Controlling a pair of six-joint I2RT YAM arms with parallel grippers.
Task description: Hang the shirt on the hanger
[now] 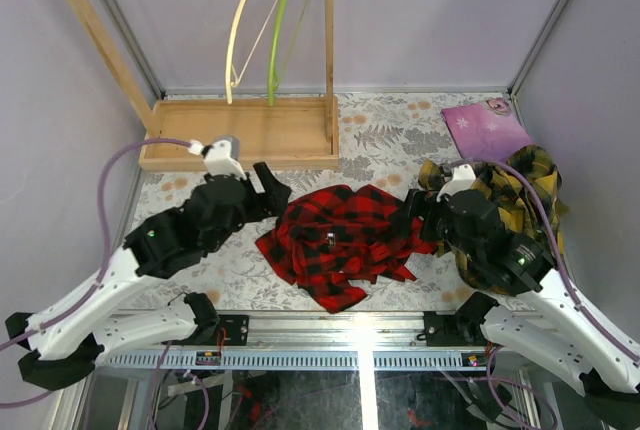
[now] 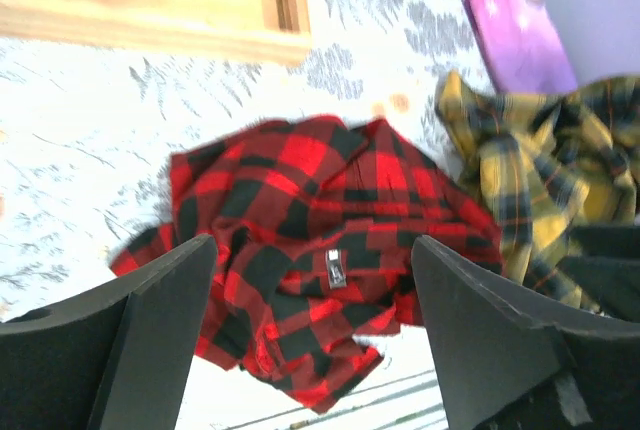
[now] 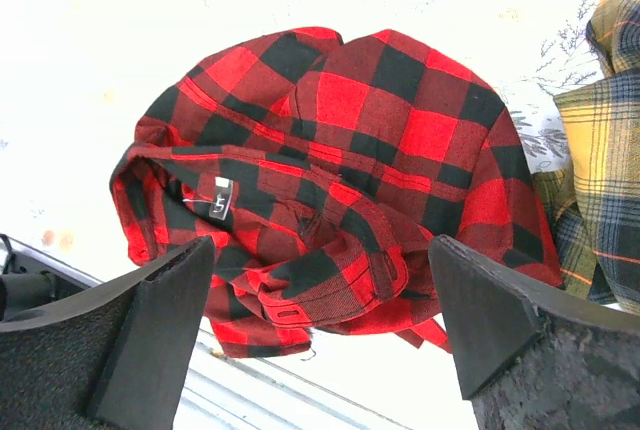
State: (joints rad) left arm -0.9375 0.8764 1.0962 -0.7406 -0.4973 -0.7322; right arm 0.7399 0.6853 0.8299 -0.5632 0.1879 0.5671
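Clutter is seen on the patterned tabletop [image 1: 400,135] around the red-and-black shirt [image 1: 340,240], which lies crumpled at the middle of the top view, close to the front edge. At 3 o'clock from it a yellow plaid shirt [image 1: 525,190] is heaped, partly hidden under the right arm. A flat purple item [image 1: 485,128] is laid at 1 o'clock. A wooden rack [image 1: 240,130] is set at 11 o'clock. The cream hanger [image 1: 235,40] is hung from its top bar, just beside a green hanger [image 1: 276,40] and well apart from the shirt. The left tool [image 2: 312,245] is held just beside the shirt's 10 o'clock edge, jaws spread wide, nothing gripped. The right tool [image 3: 322,245] is held at the shirt's 3 o'clock edge, between the two shirts, equally wide and empty. In both wrist views the shirt is framed between the fingers; contact cannot be told.
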